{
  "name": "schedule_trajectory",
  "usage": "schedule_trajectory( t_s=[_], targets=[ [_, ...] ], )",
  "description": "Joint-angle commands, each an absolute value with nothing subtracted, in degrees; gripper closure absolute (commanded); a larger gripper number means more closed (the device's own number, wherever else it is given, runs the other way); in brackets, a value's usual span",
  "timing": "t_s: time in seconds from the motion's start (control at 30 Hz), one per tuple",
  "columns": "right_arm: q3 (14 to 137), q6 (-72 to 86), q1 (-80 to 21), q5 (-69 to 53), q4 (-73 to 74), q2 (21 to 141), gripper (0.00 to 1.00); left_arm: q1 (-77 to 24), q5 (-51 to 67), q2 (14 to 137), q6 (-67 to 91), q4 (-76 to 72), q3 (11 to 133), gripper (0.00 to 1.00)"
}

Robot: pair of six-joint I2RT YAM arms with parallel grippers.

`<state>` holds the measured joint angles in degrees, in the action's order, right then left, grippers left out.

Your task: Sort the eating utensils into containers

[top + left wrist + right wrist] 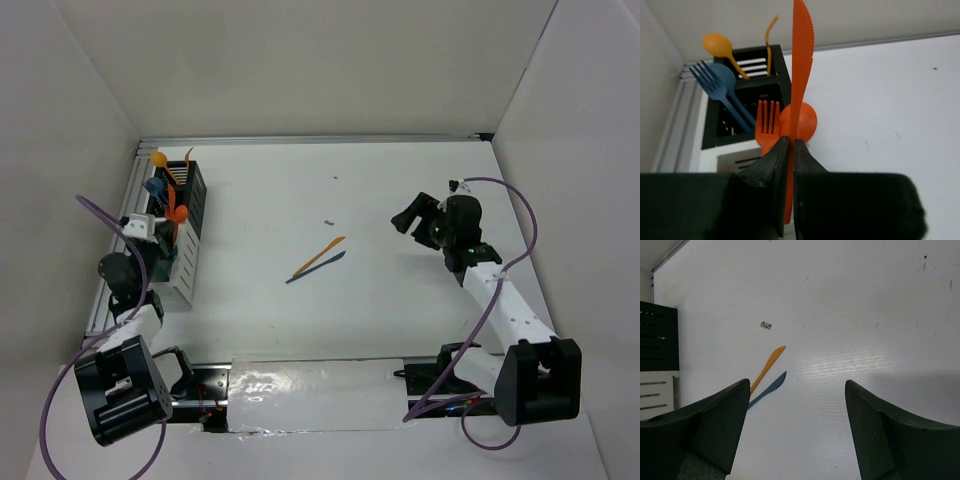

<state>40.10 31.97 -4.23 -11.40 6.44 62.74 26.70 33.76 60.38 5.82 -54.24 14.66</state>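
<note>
Left gripper [791, 146] is clamped tight on the held orange knife [801, 65], its 2 fingers pressed against the handle. The serrated blade points straight up and away from the wrist camera.

Just beyond the fingertips stand an orange fork [768, 117] and the round bowl of an orange spoon [808, 122]. Their lower ends are hidden behind the fingers, so I cannot tell which compartment holds them. A white bin [730, 159] lies directly past the left fingertip.

Further out comes the black slatted bin [720, 131], which shows 2 compartments. The nearer 1 holds a dark blue fork [710, 80] leaning left, with a second blue utensil behind it. The farther 1 holds a yellow-orange spoon [717, 45] and a thin curved orange handle [771, 37].

Right gripper [796, 386] is spread wide, holds nothing and hangs above the table [865, 315], well apart from the bins. Ahead of it and to its left, a loose orange knife [769, 367] and a dark blue knife [769, 389] lie flat on the table. They are side by side, roughly parallel and nearly touching at 1 end.
</note>
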Motion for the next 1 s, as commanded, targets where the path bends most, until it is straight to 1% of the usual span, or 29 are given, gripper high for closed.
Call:
schedule_trajectory(
  t_s=[0.0, 0.07, 0.1, 0.13, 0.17, 0.2, 0.27, 0.3, 0.33, 0.4, 0.47, 0.53, 0.57, 0.6, 0.67, 0.73, 0.77, 0.83, 0.87, 0.9, 0.93, 0.97],
  targets=[
    [42.28, 30.59, -3.69, -11.16, 4.66, 60.03, 0.17, 26.46, 32.07, 59.42, 1.50, -65.77, 17.56, 1.00],
    [42.28, 30.85, -3.78, -11.16, 4.66, 59.51, 0.17, 25.85, 32.69, 58.89, 2.45, -58.56, 19.76, 1.00],
    [42.28, 31.02, -3.78, -11.16, 4.66, 59.33, 0.17, 25.84, 31.48, 58.89, 3.07, -53.40, 22.21, 0.90],
    [42.28, 31.11, -3.69, -11.16, 4.66, 59.24, 0.17, 25.84, 31.03, 58.63, 4.47, -51.17, 23.11, 0.75],
    [42.28, 31.11, -3.69, -11.16, 4.66, 58.98, 0.17, 25.75, 31.11, 58.36, 4.48, -49.50, 23.99, 0.53],
    [42.28, 31.20, -3.78, -11.77, 4.66, 58.97, 0.17, 25.49, 31.37, 58.01, 4.57, -48.35, 24.95, 0.43],
    [42.28, 31.20, -3.69, -11.78, 4.66, 58.71, 0.17, 24.61, 33.05, 56.53, 3.34, -44.22, 27.41, 0.37],
    [42.28, 31.03, -3.69, -11.78, 5.18, 58.45, 0.17, 24.61, 33.57, 55.82, 3.51, -43.16, 28.20, 0.31],
    [42.28, 31.03, -3.78, -11.78, 5.19, 58.45, 0.17, 24.61, 33.40, 55.29, 3.69, -41.07, 29.78, 0.27],
    [42.28, 30.94, -3.69, -11.78, 5.71, 58.01, 0.17, 24.61, 32.79, 53.27, 3.60, -38.51, 31.54, 0.24],
    [42.28, 30.85, -3.60, -11.78, 5.71, 57.57, 0.17, 24.61, 34.35, 51.78, 3.52, -31.41, 36.28, 0.22],
    [42.80, 31.03, -3.69, -11.78, 6.24, 57.48, 0.17, 23.73, 38.04, 51.59, 0.89, -25.87, 40.41, 0.21],
    [42.80, 30.94, -3.60, -11.78, 6.24, 57.22, 0.17, 22.34, 40.06, 51.59, 0.62, -19.84, 45.39, 0.20],
    [42.80, 31.37, -3.69, -11.17, 6.24, 57.22, 0.16, 20.58, 42.17, 51.68, -1.47, -17.17, 47.88, 0.21],
    [42.80, 31.73, -3.60, -10.64, 6.24, 57.30, 0.16, 19.60, 54.27, 51.86, -2.37, -11.81, 52.88, 0.20],
    [42.80, 32.52, -3.69, -9.94, 7.55, 57.48, 0.16, 15.49, 64.98, 53.08, -1.32, -9.94, 54.22, 0.18],
    [42.80, 32.61, -3.69, -9.93, 7.56, 57.39, 0.16, 14.25, 66.00, 53.69, -0.62, -7.58, 54.75, 0.18],
    [42.11, 32.78, -3.60, -9.32, 8.69, 57.30, 0.15, 8.03, 64.88, 56.06, -1.75, -4.06, 54.84, 0.18],
    [41.49, 33.13, -3.52, -8.45, 8.70, 57.04, 0.15, 0.69, 63.47, 57.12, -3.15, 1.53, 55.19, 0.18],
    [41.48, 33.22, -3.43, -8.44, 9.40, 56.61, 0.15, 1.57, 56.41, 60.52, -4.03, 3.67, 55.63, 0.18],
    [41.48, 33.22, -3.51, -7.74, 9.93, 56.34, 0.15, -2.68, 52.08, 62.64, -4.65, 6.39, 56.50, 0.20],
    [40.79, 33.14, -3.60, -7.73, 9.93, 56.08, 0.15, -9.95, 49.33, 64.84, -6.14, 11.38, 58.95, 0.23]
  ],
)
